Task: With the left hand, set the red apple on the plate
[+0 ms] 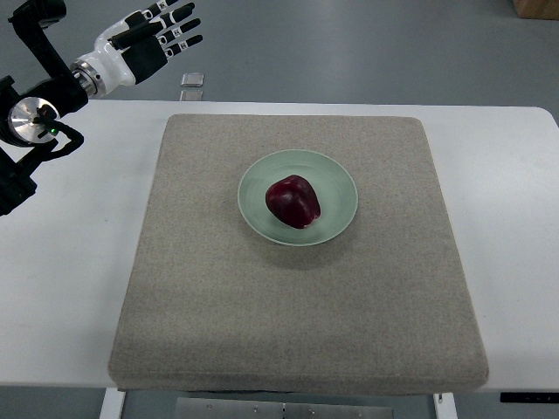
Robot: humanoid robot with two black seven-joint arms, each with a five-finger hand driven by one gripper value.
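Red apple point(293, 201) sits on the green plate point(336, 179) already, so the empty, spread-fingered left hand point(155, 39) upper left should just keep clear.

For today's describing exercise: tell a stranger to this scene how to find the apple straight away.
Start at the large grey-beige mat covering the white table. Near its middle sits a round pale green plate, and the red apple rests on it. It is the only dark red, glossy thing in view.
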